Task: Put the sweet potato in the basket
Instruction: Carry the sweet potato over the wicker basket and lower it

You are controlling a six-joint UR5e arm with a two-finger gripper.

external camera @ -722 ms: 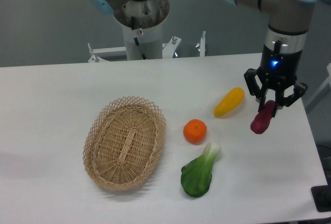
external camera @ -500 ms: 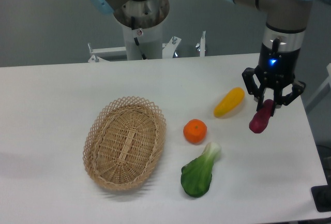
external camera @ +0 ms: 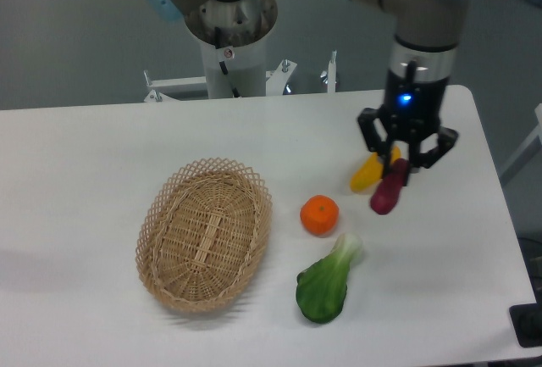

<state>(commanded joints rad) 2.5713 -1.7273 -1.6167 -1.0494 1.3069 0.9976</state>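
Note:
My gripper is shut on the sweet potato, a dark reddish-purple tuber that hangs from the fingers above the table at centre right. It hangs just in front of the yellow vegetable, partly hiding it. The basket, an oval light tan wicker one, lies empty on the table at left centre, well to the left of the gripper.
A round orange fruit sits between the basket and the gripper. A green leafy vegetable lies in front of it. The arm's base column stands at the table's back. The table's right edge runs close to the gripper.
The gripper has moved left and a little toward the back with the sweet potato in it, from near the right edge to over the yellow vegetable. Nothing else moved.

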